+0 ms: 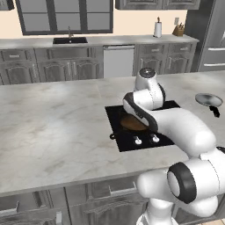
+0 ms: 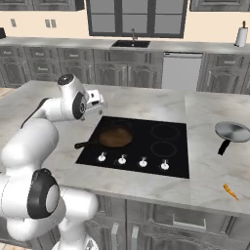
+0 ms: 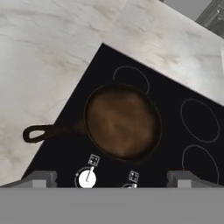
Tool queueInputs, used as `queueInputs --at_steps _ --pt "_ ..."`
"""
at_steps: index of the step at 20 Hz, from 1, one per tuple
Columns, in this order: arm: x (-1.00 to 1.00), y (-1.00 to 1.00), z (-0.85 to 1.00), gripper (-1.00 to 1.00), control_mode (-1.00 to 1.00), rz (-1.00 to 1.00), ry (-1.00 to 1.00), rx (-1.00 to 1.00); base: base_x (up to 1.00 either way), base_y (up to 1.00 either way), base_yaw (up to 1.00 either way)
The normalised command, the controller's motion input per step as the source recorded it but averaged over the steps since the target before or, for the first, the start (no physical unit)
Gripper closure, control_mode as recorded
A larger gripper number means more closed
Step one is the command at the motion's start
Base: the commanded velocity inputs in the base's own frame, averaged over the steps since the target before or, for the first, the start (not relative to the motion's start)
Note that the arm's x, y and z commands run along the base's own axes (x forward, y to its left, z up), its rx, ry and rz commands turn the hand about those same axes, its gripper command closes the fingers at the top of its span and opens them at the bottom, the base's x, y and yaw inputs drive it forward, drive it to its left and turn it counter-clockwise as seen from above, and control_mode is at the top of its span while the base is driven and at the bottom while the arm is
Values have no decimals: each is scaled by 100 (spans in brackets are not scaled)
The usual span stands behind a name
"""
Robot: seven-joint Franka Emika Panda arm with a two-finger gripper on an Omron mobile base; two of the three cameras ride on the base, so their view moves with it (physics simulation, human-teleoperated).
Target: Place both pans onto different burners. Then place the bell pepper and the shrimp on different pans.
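The dark cast-iron skillet (image 3: 122, 122) with its rusty-brown inside sits on the front left burner of the black cooktop (image 3: 175, 92), handle (image 3: 39, 132) pointing off the left edge. My gripper (image 3: 113, 179) hangs open well above it, with nothing between its fingertips (image 3: 41, 178). From the right base view the skillet (image 2: 115, 137) lies below and to the right of the gripper (image 2: 101, 104). The steel pan (image 2: 232, 131) rests on the counter right of the cooktop (image 2: 166, 156), also visible as the pan (image 1: 208, 100). The orange shrimp (image 2: 230, 191) lies near the counter's front right edge. The bell pepper is out of view.
Three free burner rings (image 3: 200, 120) lie right of and behind the skillet. White knobs (image 2: 122, 159) line the cooktop's front. My own arm covers part of the cooktop (image 1: 116, 116). A sink (image 2: 131, 43) and paper towel roll (image 2: 241, 35) stand on the back counter.
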Motion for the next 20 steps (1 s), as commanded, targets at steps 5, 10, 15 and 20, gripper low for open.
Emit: queueInputs --at_steps 5,10,15,20 --pt "-50 -43 -2 -100 -100 -4 0 13 0 0 0" --pt "-37 -53 0 -100 -100 -10 0 6 0 0 0" --pt "-29 -50 0 -100 -100 -17 0 0 0 0 0" --pt "-31 -52 0 -100 -100 -17 0 0 0 0 0"
